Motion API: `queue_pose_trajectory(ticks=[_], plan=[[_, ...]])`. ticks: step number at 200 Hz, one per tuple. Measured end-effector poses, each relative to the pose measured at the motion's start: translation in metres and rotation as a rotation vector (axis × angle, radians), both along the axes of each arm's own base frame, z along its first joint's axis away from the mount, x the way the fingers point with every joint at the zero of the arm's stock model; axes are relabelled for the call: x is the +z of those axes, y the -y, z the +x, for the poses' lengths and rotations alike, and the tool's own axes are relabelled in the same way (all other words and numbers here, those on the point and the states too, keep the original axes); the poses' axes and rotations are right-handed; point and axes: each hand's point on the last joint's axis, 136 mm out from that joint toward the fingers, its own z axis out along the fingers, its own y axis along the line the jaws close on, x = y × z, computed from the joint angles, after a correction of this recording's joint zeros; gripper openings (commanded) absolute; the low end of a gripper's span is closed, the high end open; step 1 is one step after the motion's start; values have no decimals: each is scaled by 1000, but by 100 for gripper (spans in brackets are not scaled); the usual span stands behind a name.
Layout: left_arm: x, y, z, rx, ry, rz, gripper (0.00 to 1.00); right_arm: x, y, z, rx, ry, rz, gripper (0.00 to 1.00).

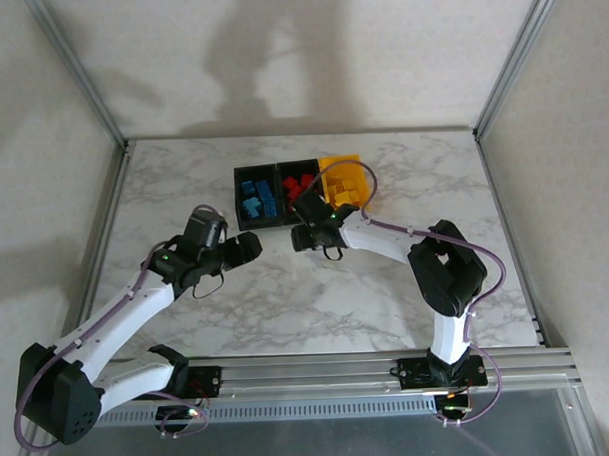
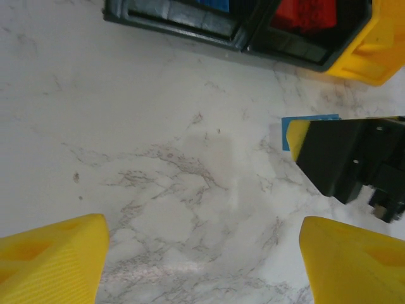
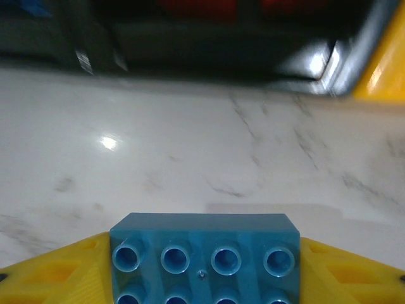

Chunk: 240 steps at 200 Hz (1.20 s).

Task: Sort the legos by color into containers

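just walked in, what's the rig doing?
Lego sorting by colour. The right gripper is closed on a blue studded plastic brick just in front of the row of three joined plastic bins, which hold blue bricks, red bricks and yellow bricks separately. The left gripper hovers open over the marble tabletop, holding nothing.

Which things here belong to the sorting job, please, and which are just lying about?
Job: blue brick in the right pincer; two black bins, yellow bin, their sorted bricks.
Lying about: marble table, frame rails.
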Motion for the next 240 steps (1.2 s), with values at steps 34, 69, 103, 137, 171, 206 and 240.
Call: queue_pose_trajectory(ticks=[34, 69, 103, 137, 171, 206, 240], plan=[[4, -21, 7, 73, 9, -1, 78, 58, -32, 23, 24, 93, 93, 58], [9, -35, 9, 118, 17, -6, 78, 90, -70, 53, 37, 151, 177, 58], [22, -40, 9, 142, 53, -29, 77, 77, -103, 78, 55, 130, 192, 59], [27, -42, 9, 153, 66, -37, 77, 52, -128, 98, 63, 101, 189, 59], [25, -44, 9, 157, 59, -35, 78, 35, -134, 109, 52, 78, 186, 63], [25, -44, 9, 158, 59, -35, 78, 39, -134, 115, 32, 78, 205, 74], [25, -44, 9, 157, 58, -38, 78, 43, -133, 118, 27, 84, 214, 78]])
